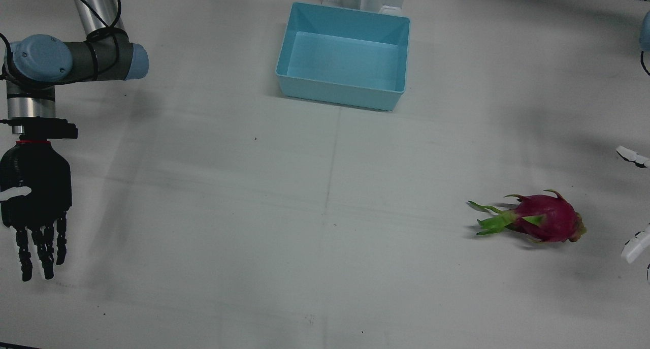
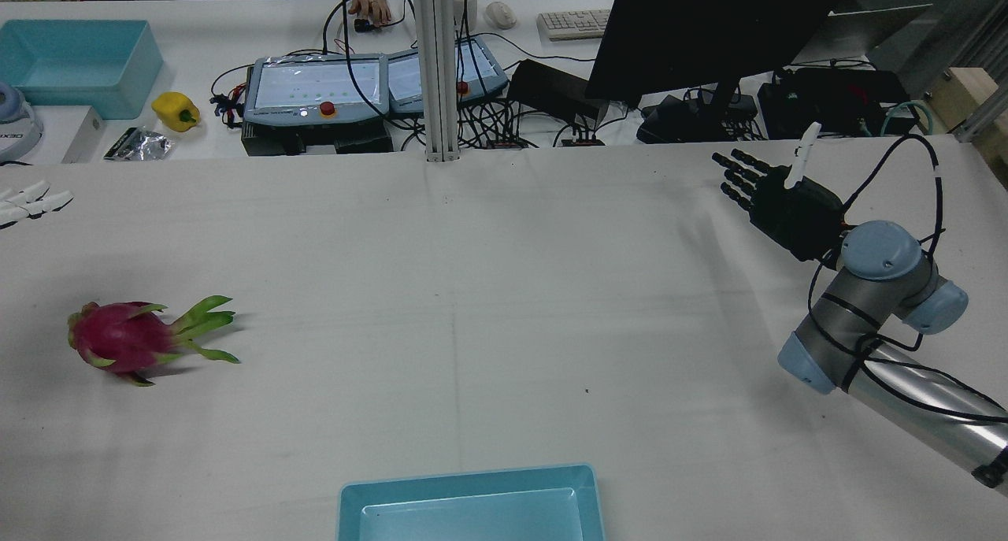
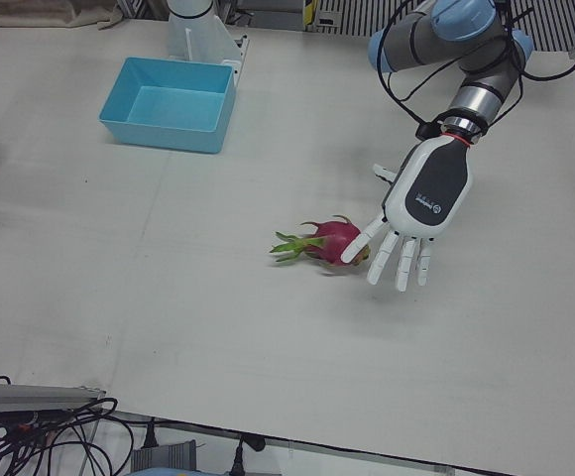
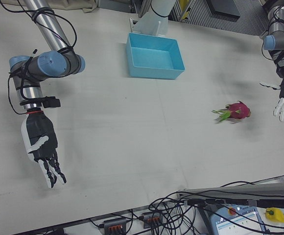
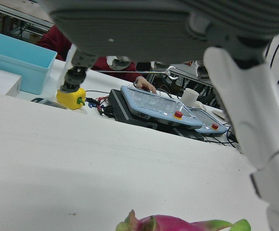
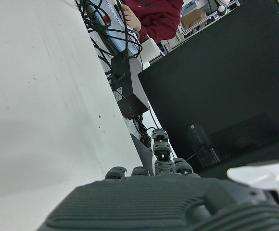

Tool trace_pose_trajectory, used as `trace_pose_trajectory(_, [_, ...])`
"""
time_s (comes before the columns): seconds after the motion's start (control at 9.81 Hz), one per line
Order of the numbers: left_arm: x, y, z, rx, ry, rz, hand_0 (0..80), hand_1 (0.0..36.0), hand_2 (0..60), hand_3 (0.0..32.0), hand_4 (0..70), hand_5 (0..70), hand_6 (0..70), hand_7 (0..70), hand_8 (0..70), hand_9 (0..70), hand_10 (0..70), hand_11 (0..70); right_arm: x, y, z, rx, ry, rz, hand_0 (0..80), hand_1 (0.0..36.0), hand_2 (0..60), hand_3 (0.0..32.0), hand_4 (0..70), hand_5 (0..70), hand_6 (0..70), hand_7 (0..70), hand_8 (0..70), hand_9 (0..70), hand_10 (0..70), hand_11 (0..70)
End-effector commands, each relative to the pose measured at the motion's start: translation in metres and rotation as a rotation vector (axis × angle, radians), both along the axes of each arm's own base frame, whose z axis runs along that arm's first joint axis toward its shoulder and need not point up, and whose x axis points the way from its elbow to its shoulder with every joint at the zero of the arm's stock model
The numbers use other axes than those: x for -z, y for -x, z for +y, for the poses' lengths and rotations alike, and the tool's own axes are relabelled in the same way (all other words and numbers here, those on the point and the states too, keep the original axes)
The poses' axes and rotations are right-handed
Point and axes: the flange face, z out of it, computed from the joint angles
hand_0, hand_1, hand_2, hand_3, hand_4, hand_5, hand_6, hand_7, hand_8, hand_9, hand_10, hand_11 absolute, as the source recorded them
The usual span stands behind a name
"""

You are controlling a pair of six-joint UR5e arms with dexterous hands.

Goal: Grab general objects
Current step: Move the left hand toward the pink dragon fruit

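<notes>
A pink dragon fruit with green leaf tips lies on its side on the white table, in front of my left arm. It also shows in the rear view and at the bottom edge of the left hand view. My white left hand hovers just beyond the fruit's blunt end, palm down, fingers spread, open and holding nothing. In the front view only its fingertips reach in from the edge, apart from the fruit. My black right hand hangs open over the far side of the table, fingers straight, with nothing in it.
An empty light-blue bin stands at the middle of the table's robot-side edge. Beyond the opposite edge is a desk with control pendants, cables, a monitor, a yellow pepper, a second blue bin and a person's hand.
</notes>
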Motion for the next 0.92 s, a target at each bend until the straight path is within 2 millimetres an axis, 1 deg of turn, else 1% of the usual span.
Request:
trace_pose_trajectory(0.0, [-0.007, 0.007, 0.006, 0.037, 0.055, -0.04, 53.6, 23.0, 15.6, 32.0, 0.0, 0.0, 0.0, 0.0, 0.0, 0.0, 0.0, 0.0, 0.0, 0.0, 0.0, 0.0, 0.0, 0.0, 0.0, 0.0, 0.0, 0.0, 0.0, 0.0, 0.0, 0.0, 0.0, 0.0, 0.0, 0.0])
trace_pose_trajectory(0.1, [-0.002, 0.003, 0.001, 0.035, -0.006, -0.013, 53.9, 23.0, 14.2, 32.0, 0.0, 0.0, 0.0, 0.0, 0.0, 0.0, 0.0, 0.0, 0.0, 0.0, 0.0, 0.0, 0.0, 0.0, 0.0, 0.0, 0.0, 0.0, 0.0, 0.0, 0.0, 0.0, 0.0, 0.0, 0.0, 0.0])
trace_pose_trajectory(0.31, [0.007, -0.011, -0.006, 0.046, -0.084, 0.01, 58.9, 29.5, 24.1, 32.0, 0.0, 0.0, 0.0, 0.0, 0.0, 0.0, 0.0, 0.0, 0.0, 0.0, 0.0, 0.0, 0.0, 0.0, 0.0, 0.0, 0.0, 0.0, 0.0, 0.0, 0.0, 0.0, 0.0, 0.0, 0.0, 0.0])
trace_pose_trajectory(0.41, [0.01, -0.041, -0.006, 0.03, -0.099, 0.002, 59.0, 30.3, 26.9, 32.0, 0.0, 0.0, 0.0, 0.0, 0.0, 0.0, 0.0, 0.0, 0.0, 0.0, 0.0, 0.0, 0.0, 0.0, 0.0, 0.0, 0.0, 0.0, 0.0, 0.0, 0.0, 0.0, 0.0, 0.0, 0.0, 0.0])
trace_pose_trajectory(0.51, [0.019, -0.075, -0.011, 0.036, -0.105, 0.004, 56.4, 24.9, 14.0, 32.0, 0.0, 0.0, 0.0, 0.0, 0.0, 0.0, 0.0, 0.0, 0.0, 0.0, 0.0, 0.0, 0.0, 0.0, 0.0, 0.0, 0.0, 0.0, 0.0, 0.0, 0.0, 0.0, 0.0, 0.0, 0.0, 0.0])
trace_pose_trajectory(0.61, [0.026, -0.102, -0.019, 0.035, -0.101, 0.004, 54.7, 21.1, 5.4, 32.0, 0.0, 0.0, 0.0, 0.0, 0.0, 0.0, 0.0, 0.0, 0.0, 0.0, 0.0, 0.0, 0.0, 0.0, 0.0, 0.0, 0.0, 0.0, 0.0, 0.0, 0.0, 0.0, 0.0, 0.0, 0.0, 0.0])
trace_pose_trajectory(0.71, [0.04, -0.121, -0.027, 0.026, -0.105, 0.009, 55.2, 21.5, 5.5, 32.0, 0.0, 0.0, 0.0, 0.0, 0.0, 0.0, 0.0, 0.0, 0.0, 0.0, 0.0, 0.0, 0.0, 0.0, 0.0, 0.0, 0.0, 0.0, 0.0, 0.0, 0.0, 0.0, 0.0, 0.0, 0.0, 0.0])
trace_pose_trajectory(0.82, [0.054, -0.125, -0.03, 0.043, -0.08, -0.009, 54.8, 22.2, 9.1, 32.0, 0.0, 0.0, 0.0, 0.0, 0.0, 0.0, 0.0, 0.0, 0.0, 0.0, 0.0, 0.0, 0.0, 0.0, 0.0, 0.0, 0.0, 0.0, 0.0, 0.0, 0.0, 0.0, 0.0, 0.0, 0.0, 0.0])
